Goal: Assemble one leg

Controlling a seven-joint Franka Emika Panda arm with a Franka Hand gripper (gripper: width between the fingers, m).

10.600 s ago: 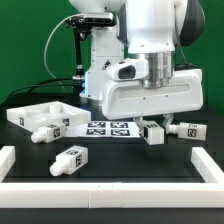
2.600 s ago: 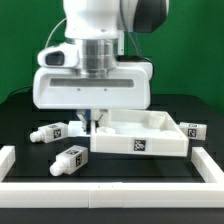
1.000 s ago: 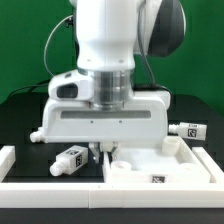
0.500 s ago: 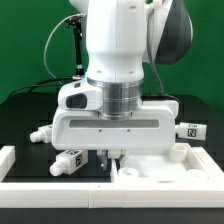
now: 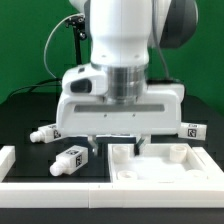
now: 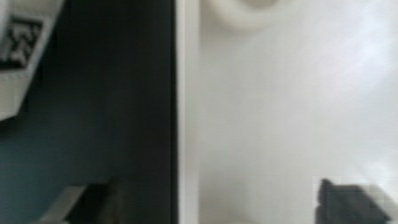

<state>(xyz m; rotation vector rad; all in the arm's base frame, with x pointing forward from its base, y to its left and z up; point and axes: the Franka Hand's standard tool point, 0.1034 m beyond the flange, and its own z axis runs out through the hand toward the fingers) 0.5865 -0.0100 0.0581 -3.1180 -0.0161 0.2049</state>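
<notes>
Now the gripper (image 5: 117, 146) stands off the panel (image 5: 165, 168). Half a second ago its fingers were low and near together at the panel's edge on the exterior view's left. They have since lifted a little and spread wide.
- Tool state: jaws apart, nothing between them. In the wrist view a dark fingertip (image 6: 361, 200) sits far out at the frame's edge, which fits a wide spread.
- Panel: flat on the black table (image 5: 25, 112), let go, drawn up close to the white rail (image 5: 50, 190) at the front. A second ago it lay almost in this spot; 2.6 s ago it was further back.
- Wrist view is blurred. The panel (image 6: 285, 120) fills half of it and dark table fills the other half, so the camera hangs over the panel's edge.
- Legs: three show, all loose on the table. The near leg (image 5: 70, 158) lies just off the panel's edge, on the exterior view's left. The second leg (image 5: 47, 132) lies further back on that side. The third leg (image 5: 190, 128) lies behind the panel on the exterior view's right. None has moved. A fourth is not in sight, perhaps behind the arm.

Reading: the panel-placing step looks finished. No leg is yet picked or fitted, so the leg work proper is all still ahead. The near leg is the obvious candidate, as it is closest to the free jaws.
</notes>
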